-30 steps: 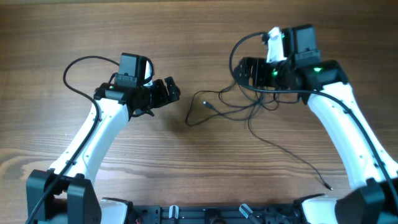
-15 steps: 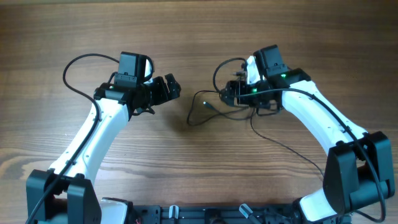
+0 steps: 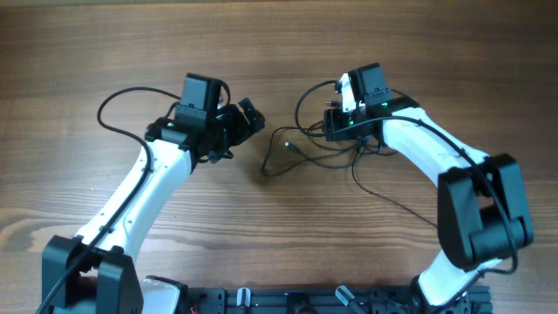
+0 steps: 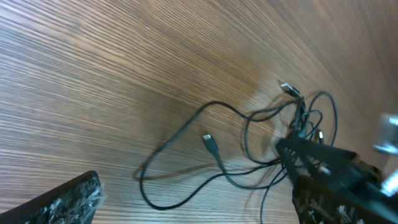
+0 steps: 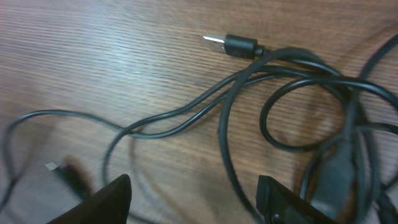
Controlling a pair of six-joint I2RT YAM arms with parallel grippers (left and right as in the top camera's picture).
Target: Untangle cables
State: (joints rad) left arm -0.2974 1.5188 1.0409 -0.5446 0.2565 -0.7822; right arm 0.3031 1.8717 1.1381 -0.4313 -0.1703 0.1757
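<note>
Right gripper [image 5: 193,184] with jaws apart, low over the cables [image 5: 205,99]; left gripper [image 3: 247,122] gaping wide at their 9 o'clock, not touching.

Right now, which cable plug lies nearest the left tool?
The plug lying alone inside the open loop left of the tangle, facing the left tool. The other visible plugs sit in the tangle by the right tool.

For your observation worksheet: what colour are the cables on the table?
The cables are black; the right wrist view shows it best.
</note>
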